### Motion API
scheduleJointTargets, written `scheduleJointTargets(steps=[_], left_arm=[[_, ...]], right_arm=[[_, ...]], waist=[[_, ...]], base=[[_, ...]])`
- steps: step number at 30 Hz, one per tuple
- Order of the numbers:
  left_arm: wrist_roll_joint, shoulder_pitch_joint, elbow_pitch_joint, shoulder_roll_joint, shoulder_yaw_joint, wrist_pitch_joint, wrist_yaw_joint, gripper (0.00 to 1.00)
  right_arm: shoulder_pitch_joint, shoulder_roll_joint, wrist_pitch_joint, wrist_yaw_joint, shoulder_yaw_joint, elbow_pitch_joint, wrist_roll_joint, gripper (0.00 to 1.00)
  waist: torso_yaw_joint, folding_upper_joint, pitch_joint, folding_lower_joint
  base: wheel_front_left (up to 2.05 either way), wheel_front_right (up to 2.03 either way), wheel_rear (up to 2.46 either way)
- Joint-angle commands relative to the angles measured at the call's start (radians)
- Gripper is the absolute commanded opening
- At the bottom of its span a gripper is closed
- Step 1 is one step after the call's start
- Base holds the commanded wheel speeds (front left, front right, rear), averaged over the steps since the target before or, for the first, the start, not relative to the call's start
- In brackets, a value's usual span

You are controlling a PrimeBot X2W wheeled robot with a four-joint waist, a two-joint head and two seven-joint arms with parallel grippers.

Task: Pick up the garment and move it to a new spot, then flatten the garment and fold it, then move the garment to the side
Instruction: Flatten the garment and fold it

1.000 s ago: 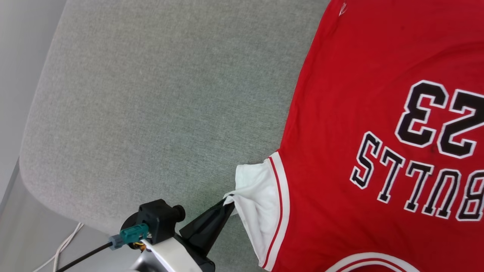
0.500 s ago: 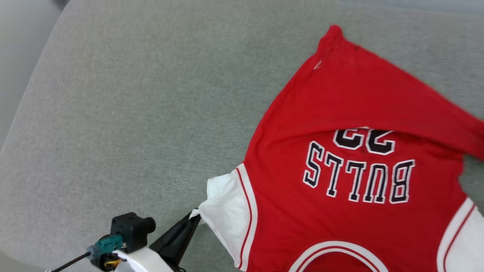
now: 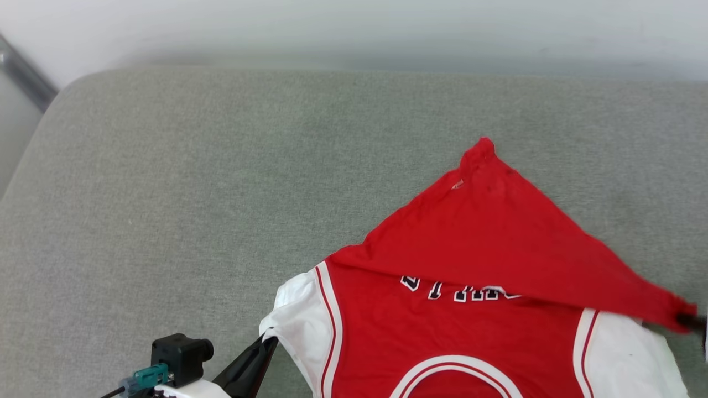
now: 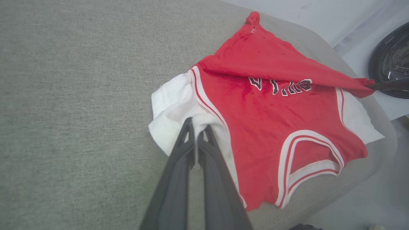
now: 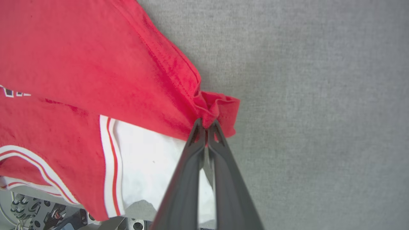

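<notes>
As the left gripper (image 4: 198, 129) pinched a white sleeve (image 4: 169, 102) of the bright red jersey shirt (image 3: 475, 237), the right gripper (image 5: 207, 124) clamped its red corner (image 5: 223, 107)

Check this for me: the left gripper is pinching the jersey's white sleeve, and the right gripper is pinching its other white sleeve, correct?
No. The right gripper pinches the red hem corner of the jersey, not a white sleeve; the right wrist view shows it. The left gripper does pinch the white sleeve.
</notes>
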Motion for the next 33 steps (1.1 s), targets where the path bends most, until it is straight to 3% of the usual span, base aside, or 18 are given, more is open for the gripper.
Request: scheduleJointTargets(steps=[1, 6, 13, 14, 15, 19, 26, 33], left_arm=[[-0.004, 0.015, 0.004, -0.001, 0.004, -0.008, -0.002, 0.00], [-0.018, 0.026, 0.030, -0.027, 0.008, -0.032, 0.000, 0.00], [-0.028, 0.028, 0.050, -0.051, 0.019, -0.052, 0.003, 0.00], [-0.027, 0.026, 0.052, -0.053, 0.020, -0.054, 0.004, 0.00], [-0.027, 0.025, 0.055, -0.055, 0.022, -0.057, 0.006, 0.00], [-0.025, 0.026, 0.061, -0.055, 0.024, -0.061, 0.006, 0.00], [-0.019, 0.027, 0.055, -0.049, 0.026, -0.063, 0.009, 0.00], [0.000, -0.007, 0.017, -0.049, 0.019, -0.055, 0.014, 0.00]], right_arm=[[0.026, 0.010, -0.007, 0.000, -0.002, -0.009, 0.002, 0.00], [0.187, 0.077, -0.052, 0.000, -0.047, -0.064, -0.003, 0.00], [0.267, 0.123, -0.104, 0.000, -0.058, -0.060, 0.001, 0.00], [0.265, 0.126, -0.125, 0.000, -0.063, -0.062, -0.006, 0.41], [0.261, 0.131, -0.142, 0.000, -0.065, -0.060, -0.011, 1.00], [0.239, 0.134, -0.168, 0.000, -0.048, -0.066, 0.016, 1.00], [0.180, 0.081, -0.166, 0.000, -0.011, -0.149, 0.044, 1.00], [0.039, 0.065, -0.071, 0.000, 0.061, -0.258, 0.052, 1.00]], waist=[[-0.015, 0.0000, -0.019, 0.0002], [-0.027, 0.0000, -0.051, 0.0002], [-0.034, 0.0000, -0.070, 0.0002], [-0.035, 0.0000, -0.072, 0.0002], [-0.036, 0.0000, -0.074, 0.0002], [-0.037, 0.0000, -0.079, 0.0002], [-0.025, 0.0000, -0.077, 0.0002], [0.014, 0.0000, -0.023, 0.0002]], base=[[0.00, 0.00, 0.00], [0.00, 0.00, 0.00], [0.00, 0.00, 0.00], [0.00, 0.00, 0.00], [0.00, 0.00, 0.00], [0.00, 0.00, 0.00], [0.00, 0.00, 0.00], [0.00, 0.00, 0.00]])
